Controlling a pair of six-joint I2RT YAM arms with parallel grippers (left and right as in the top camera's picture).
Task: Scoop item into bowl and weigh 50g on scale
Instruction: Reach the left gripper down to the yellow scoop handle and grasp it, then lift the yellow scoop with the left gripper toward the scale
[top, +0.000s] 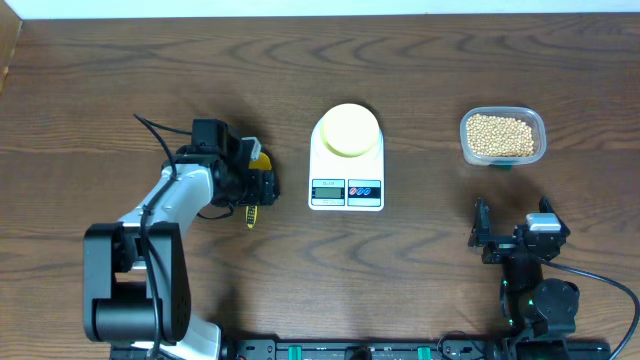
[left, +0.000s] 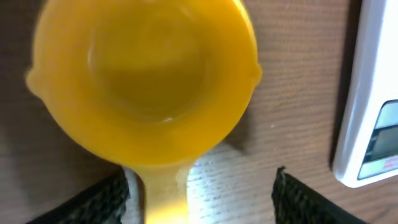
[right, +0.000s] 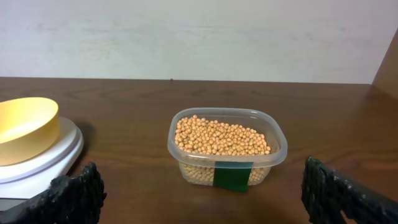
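Nothing scooped yet. The bowl sat on the scale at the centre of the worktop and looked empty. The beans lay in the clear tub at 3 o'clock of the scale. The scoop, empty, lay at 9 o'clock. My left jaws stood apart astride its handle, not clamped. My right jaws hung wide apart at 6 o'clock of the tub. Remaining: grasp, scoop, pour, weigh.

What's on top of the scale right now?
The pale yellow bowl sits on the scale, hiding most of its round platform. From overhead the bowl looks empty.
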